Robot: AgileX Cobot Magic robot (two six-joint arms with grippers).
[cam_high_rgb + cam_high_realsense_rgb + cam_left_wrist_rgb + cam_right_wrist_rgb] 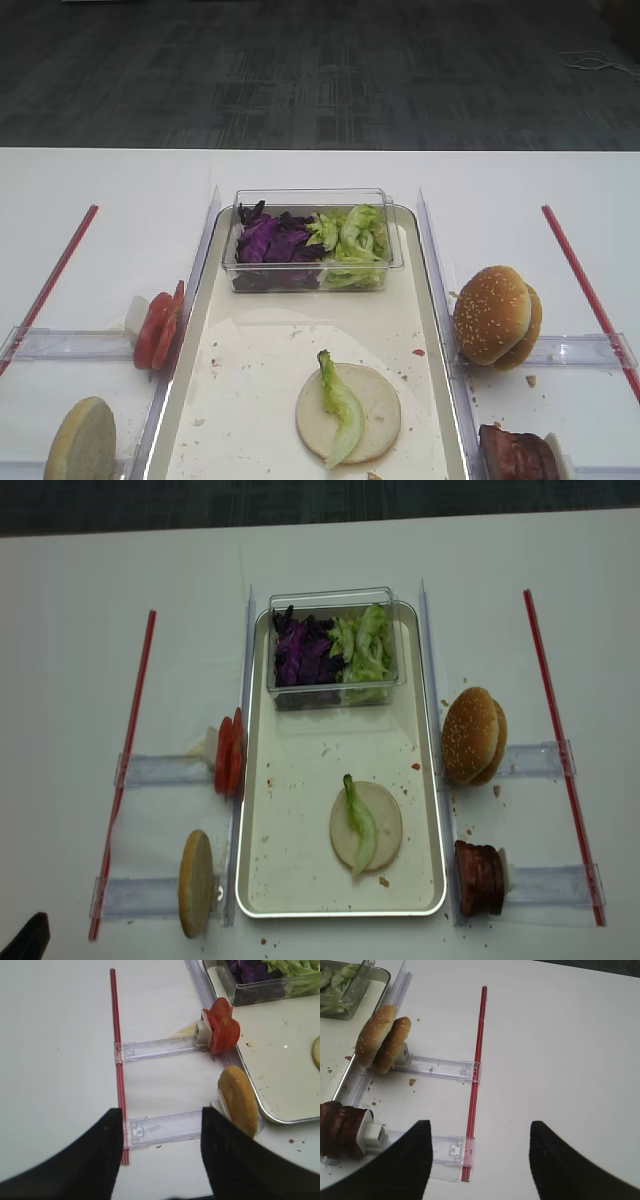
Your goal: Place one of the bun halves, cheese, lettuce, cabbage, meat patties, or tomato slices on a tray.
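Note:
On the cream tray [250, 385] lies a flat bun half [375, 400] with a lettuce strip [342, 405] across it. Tomato slices [158, 328] and another bun half [82, 440] stand in racks left of the tray. Two sesame bun halves [495, 315] and the meat patties [515, 455] stand in racks on the right. Purple cabbage [270, 240] fills the left half of the tub. My left gripper [161, 1110] hangs open and empty over the near left rack. My right gripper [480, 1122] is open and empty, right of the patties [340, 1130]. No cheese shows.
A clear plastic tub [310, 275] sits at the tray's far end, with more lettuce beside the cabbage. Clear racks [160, 770] flank the tray. Red strips [125, 770] [560, 740] run along both outer sides. Crumbs speckle the tray.

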